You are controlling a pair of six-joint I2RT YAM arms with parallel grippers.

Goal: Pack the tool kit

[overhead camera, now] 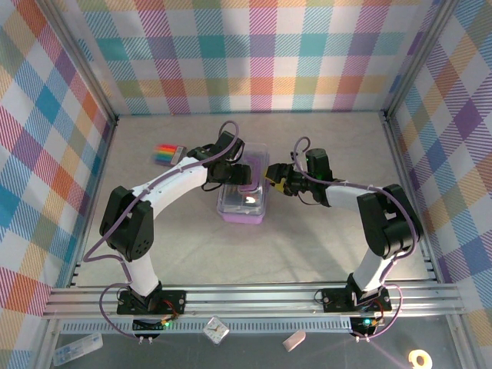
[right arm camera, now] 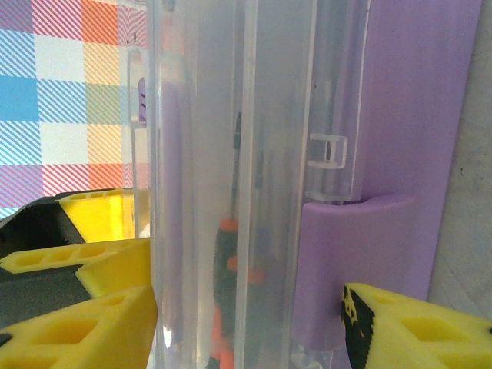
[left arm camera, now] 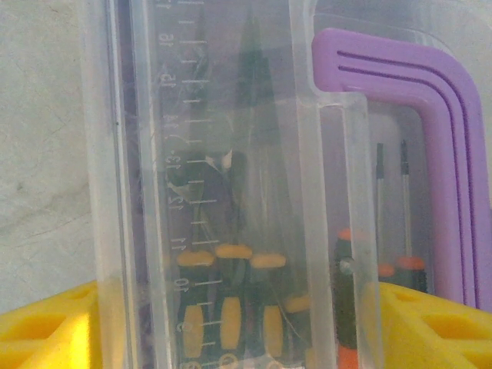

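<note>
Left gripper (left arm camera: 238,329) jaws sit either side of the clear lid (left arm camera: 231,115); grip cannot tell. Tool kit (overhead camera: 244,211) mid-surface (overhead camera: 315,250): purple base, screwdrivers (left arm camera: 231,311) inside with black-yellow and orange handles. Right gripper (right arm camera: 247,323) jaws straddle lid edge and purple latch (right arm camera: 338,261); grip cannot tell. Bare surface on near side and right

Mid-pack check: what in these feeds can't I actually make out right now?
Left wrist: screwdrivers blurred behind the clear lid, handles cut by the bottom edge; no count possible.
Wrist views: left tool and right tool are cut off at the frame bottom; grip unclear.
Top external: both tools overlap the purple box, so whether the lid is latched is hidden.
</note>
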